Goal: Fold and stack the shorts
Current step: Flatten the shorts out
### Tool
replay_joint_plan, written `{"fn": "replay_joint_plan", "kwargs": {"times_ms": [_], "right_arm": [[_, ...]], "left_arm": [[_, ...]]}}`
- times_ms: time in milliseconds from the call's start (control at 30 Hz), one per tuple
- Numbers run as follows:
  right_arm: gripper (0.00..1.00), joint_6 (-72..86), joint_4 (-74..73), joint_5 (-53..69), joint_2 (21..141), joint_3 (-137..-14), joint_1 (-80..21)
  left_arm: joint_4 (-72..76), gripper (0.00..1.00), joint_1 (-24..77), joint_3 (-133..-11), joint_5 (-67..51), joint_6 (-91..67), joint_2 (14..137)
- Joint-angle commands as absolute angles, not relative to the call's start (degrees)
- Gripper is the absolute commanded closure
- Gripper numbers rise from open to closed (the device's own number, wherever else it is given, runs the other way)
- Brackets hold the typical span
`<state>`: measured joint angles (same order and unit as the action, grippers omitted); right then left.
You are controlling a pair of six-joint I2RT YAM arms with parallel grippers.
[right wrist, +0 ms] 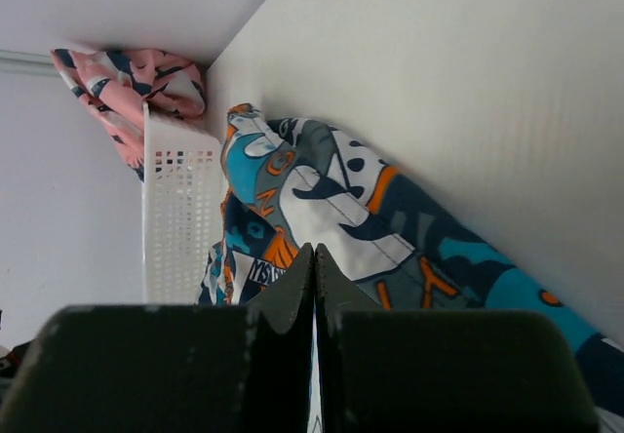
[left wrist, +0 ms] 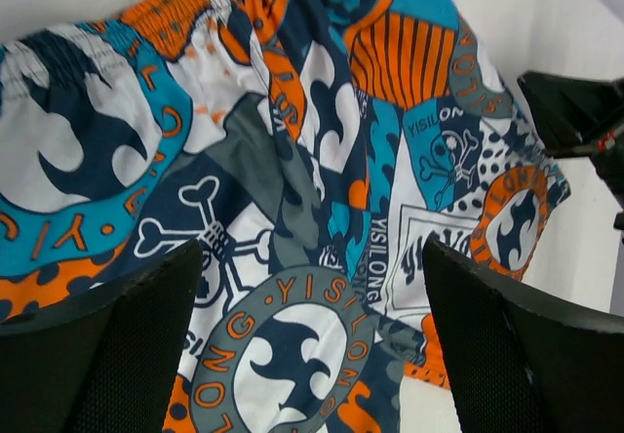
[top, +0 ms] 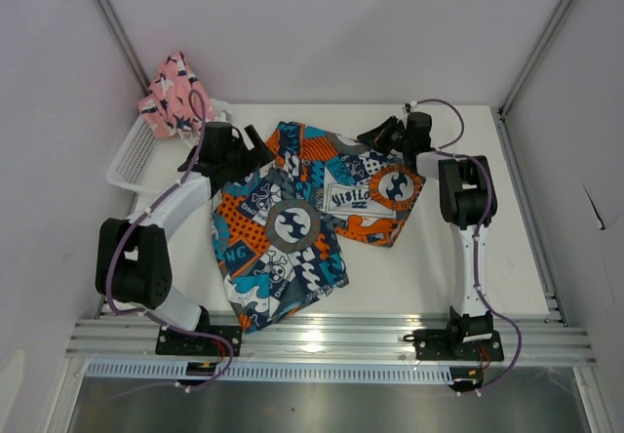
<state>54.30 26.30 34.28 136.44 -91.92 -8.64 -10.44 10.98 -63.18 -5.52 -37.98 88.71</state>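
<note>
The printed shorts (top: 302, 214), a busy blue, orange, white and grey pattern with round logos, lie spread out in the middle of the table. My left gripper (top: 255, 152) hovers open over their upper left part, and the round logo (left wrist: 283, 355) shows between its fingers (left wrist: 127, 335). My right gripper (top: 380, 137) is at the shorts' far right edge, jaws pressed together. The pink shorts (top: 174, 95) with navy and white shapes hang bunched over the far end of the basket.
A white mesh basket (top: 132, 160) stands at the table's far left corner, beside the left arm. The pink shorts (right wrist: 127, 82) and the basket (right wrist: 175, 209) also show in the right wrist view. Walls enclose the table on three sides.
</note>
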Motion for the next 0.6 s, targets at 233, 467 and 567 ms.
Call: {"fn": "replay_joint_plan", "kwargs": {"times_ms": [233, 467, 567], "right_arm": [[1.00, 56.6, 25.1, 30.9, 142.6, -97.2, -9.8], [1.00, 56.2, 21.2, 28.0, 145.2, -100.3, -9.1], [1.00, 56.7, 18.7, 27.1, 147.3, -103.8, -8.2]], "left_arm": [[-9.5, 0.07, 16.3, -57.2, -5.4, -40.4, 88.9], [-8.9, 0.08, 22.1, -51.6, -3.4, -43.9, 87.9], [-7.6, 0.08, 23.4, -49.0, -3.9, -44.6, 86.6]]}}
